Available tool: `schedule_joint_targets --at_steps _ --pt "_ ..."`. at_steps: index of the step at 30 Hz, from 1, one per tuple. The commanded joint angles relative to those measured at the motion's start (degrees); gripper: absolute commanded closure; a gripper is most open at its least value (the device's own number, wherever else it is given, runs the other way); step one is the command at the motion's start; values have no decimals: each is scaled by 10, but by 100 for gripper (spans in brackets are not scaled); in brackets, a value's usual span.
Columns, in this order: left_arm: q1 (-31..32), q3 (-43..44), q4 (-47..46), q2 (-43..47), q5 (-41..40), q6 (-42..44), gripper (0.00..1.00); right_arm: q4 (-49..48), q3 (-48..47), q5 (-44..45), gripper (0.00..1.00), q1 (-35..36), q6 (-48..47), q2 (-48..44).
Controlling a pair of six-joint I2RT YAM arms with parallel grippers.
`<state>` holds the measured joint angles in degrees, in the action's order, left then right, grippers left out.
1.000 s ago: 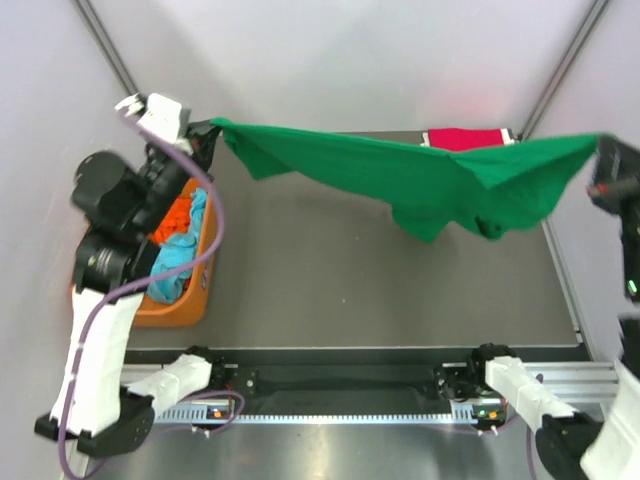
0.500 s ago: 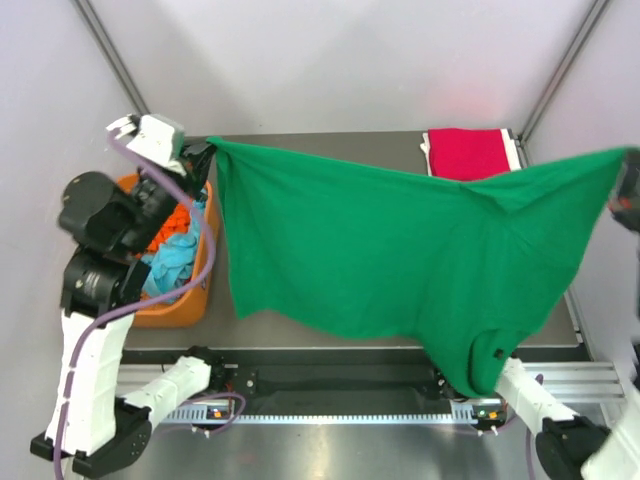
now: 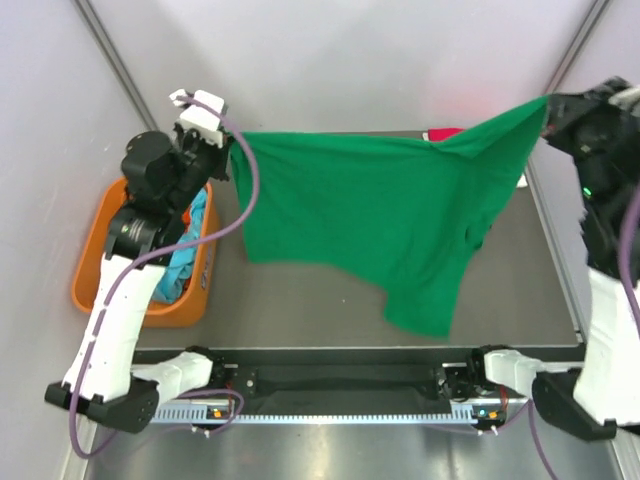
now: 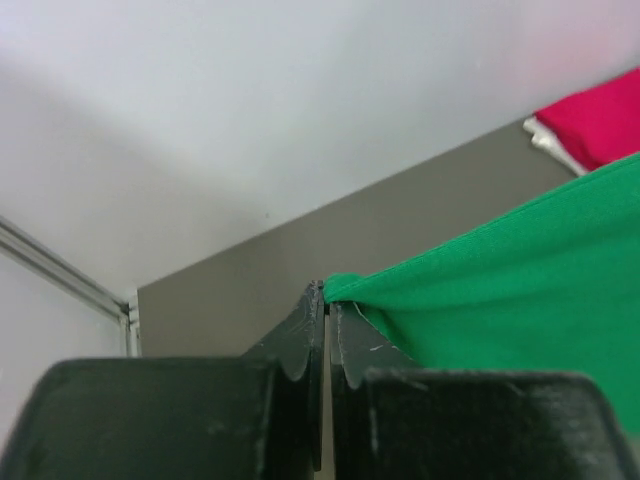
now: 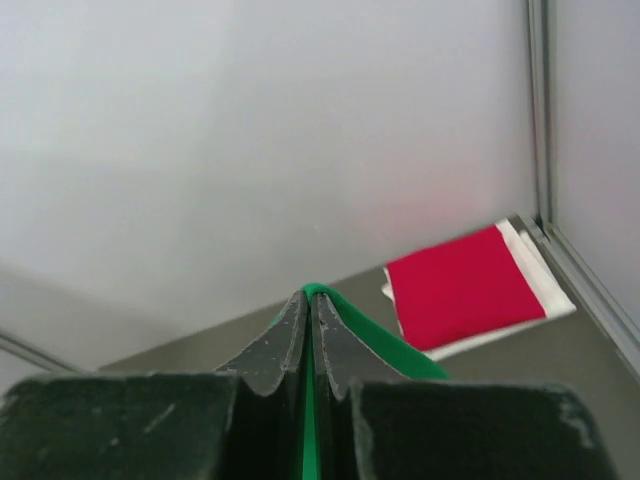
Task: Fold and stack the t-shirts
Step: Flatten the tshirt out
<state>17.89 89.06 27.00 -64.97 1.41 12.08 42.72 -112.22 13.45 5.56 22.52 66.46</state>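
Two corners pinched: left pincer and right pincer are both clamped on the green t-shirt, which hangs spread above the counter. Light, limp cloth, sagging mid-span — likely best gripped at corners, pulled taut.

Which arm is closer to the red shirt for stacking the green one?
Right, probably: the right gripper, pinching the green shirt, hangs by the folded red shirt at the far right; the left gripper is across the table.
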Motion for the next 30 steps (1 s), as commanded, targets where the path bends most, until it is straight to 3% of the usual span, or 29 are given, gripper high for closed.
schedule_joint_targets --at_steps 1,8,13,19,22,25,30 --pt "-2 39 -46 73 23 -14 100 -2 -59 -26 100 -3 5 -84" --pt "-2 51 -18 150 66 -35 100 33 -63 -58 100 -3 38 -200" --pt "-2 71 7 189 93 -64 100 -13 -30 -70 100 -3 44 -286" --pt "-5 125 16 202 140 -109 100 9 -96 -78 100 -2 50 -261" --pt "-6 116 20 193 124 -100 100 10 -96 -62 100 7 31 -219" --pt "-6 33 6 176 100 -72 100 -3 -57 -38 100 16 4 -171" --pt "-6 -98 -56 107 43 -21 100 -142 165 -66 100 16 -24 -136"
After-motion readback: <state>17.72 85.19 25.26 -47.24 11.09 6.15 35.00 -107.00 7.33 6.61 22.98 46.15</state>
